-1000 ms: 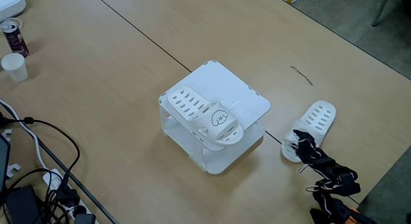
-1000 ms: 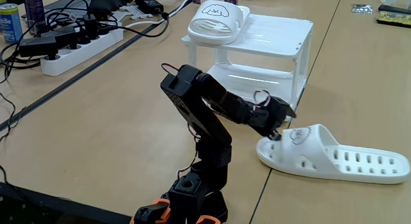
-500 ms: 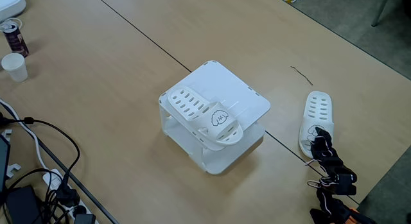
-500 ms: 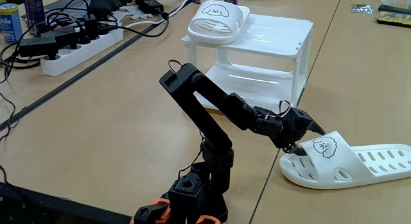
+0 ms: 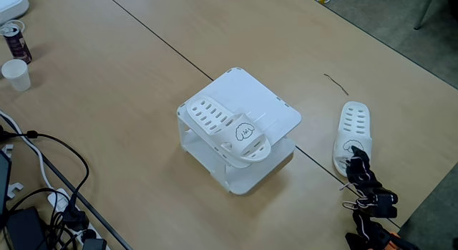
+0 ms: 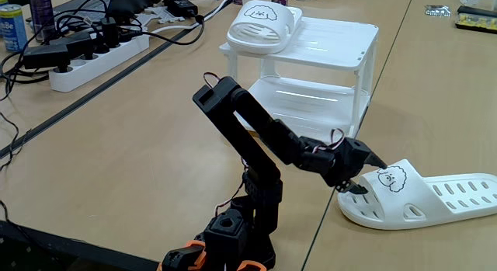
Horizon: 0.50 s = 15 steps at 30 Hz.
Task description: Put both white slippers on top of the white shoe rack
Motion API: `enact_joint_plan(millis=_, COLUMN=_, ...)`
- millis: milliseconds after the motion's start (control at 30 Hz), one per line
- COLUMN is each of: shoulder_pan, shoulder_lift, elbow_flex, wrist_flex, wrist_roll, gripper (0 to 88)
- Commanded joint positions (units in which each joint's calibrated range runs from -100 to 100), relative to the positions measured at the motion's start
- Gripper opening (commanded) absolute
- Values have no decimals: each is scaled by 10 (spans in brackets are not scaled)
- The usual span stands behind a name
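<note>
The shoe rack (image 6: pixel 326 50) behind my gripper (image 6: pixel 359 180) already carries one slipper (image 6: pixel 262 24). The other slipper (image 6: pixel 423 199) has swung around on the table (image 5: pixel 143 78), stopping just ahead of my fingertips. I cannot tell whether they grip its strap.

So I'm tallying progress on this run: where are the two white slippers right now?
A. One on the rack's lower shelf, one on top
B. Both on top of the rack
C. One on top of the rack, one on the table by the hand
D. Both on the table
C: one slipper lies on the shoe rack top, while the other slipper rests on the table at the hand.
</note>
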<state>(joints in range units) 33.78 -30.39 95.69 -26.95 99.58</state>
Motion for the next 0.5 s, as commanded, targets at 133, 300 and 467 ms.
enact_joint_plan(millis=133, shoulder_pan=1, shoulder_lift=1, elbow_flex=2, wrist_flex=-70, wrist_roll=4, gripper=226)
enact_joint_plan(millis=300, shoulder_pan=1, shoulder_lift=2, elbow_flex=3, wrist_flex=-70, wrist_roll=4, gripper=226)
enact_joint_plan(millis=467, shoulder_pan=3, shoulder_lift=27, elbow_flex=8, wrist_flex=-89, wrist_roll=4, gripper=225)
